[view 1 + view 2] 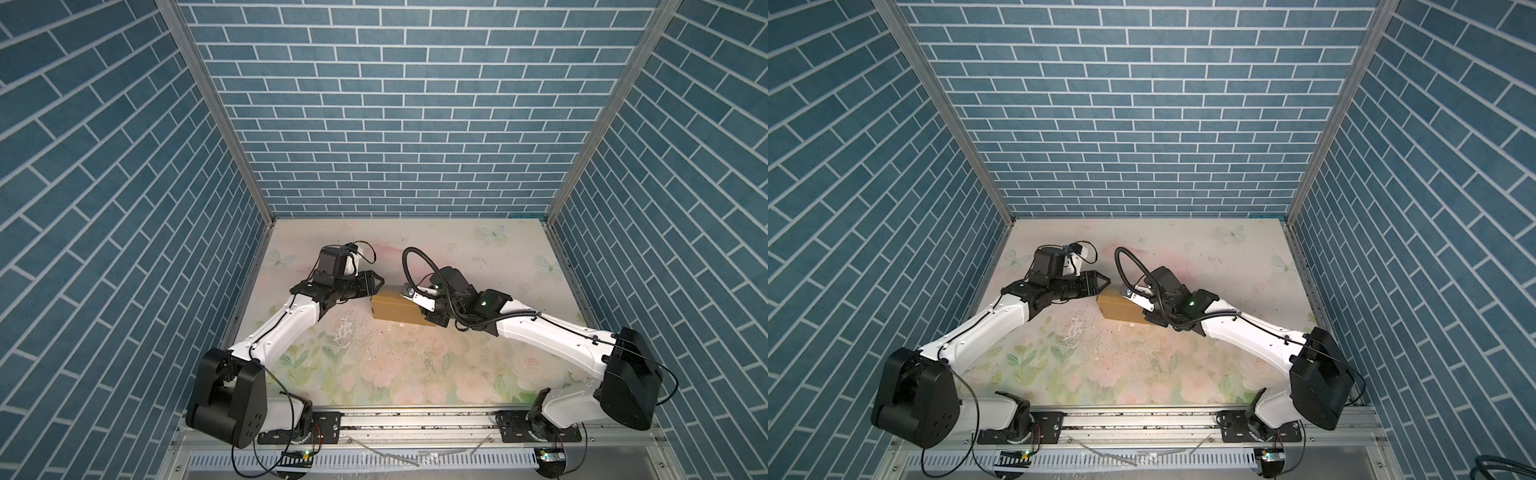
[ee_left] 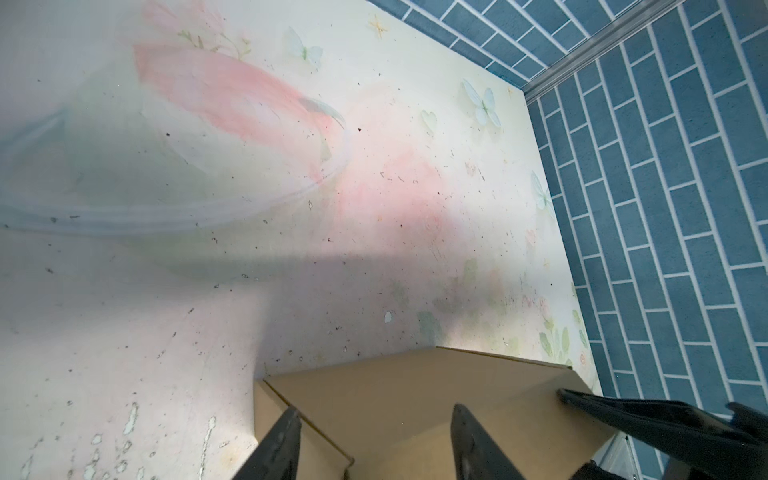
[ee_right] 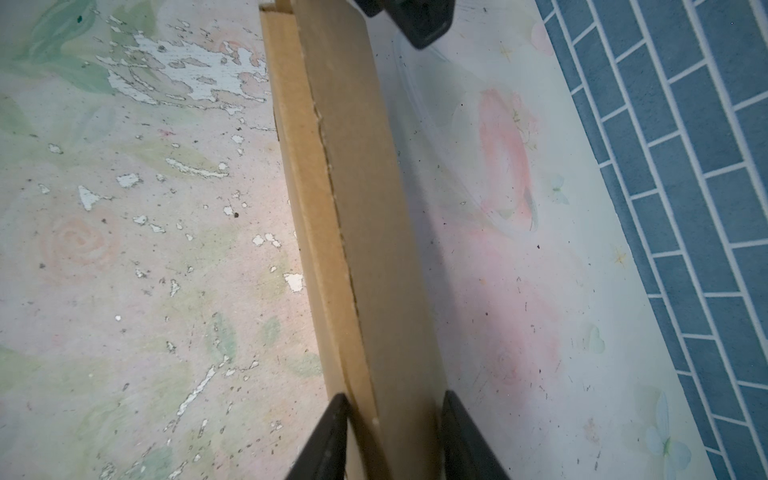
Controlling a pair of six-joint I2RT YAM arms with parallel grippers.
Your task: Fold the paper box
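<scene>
Both top views: paper box, closed up, sits mid-table between the two arms. Left gripper is at its left end with the jaws spread in a V. Right gripper is on its right end.

Left wrist: fingers are apart over the box's corner, nothing clamped. Contact with the cardboard: cannot tell.

Right wrist: fingers sit on either side of the box's narrow face, pinching it. A flap seam runs along that face. The table print is chipped beside the box.
</scene>
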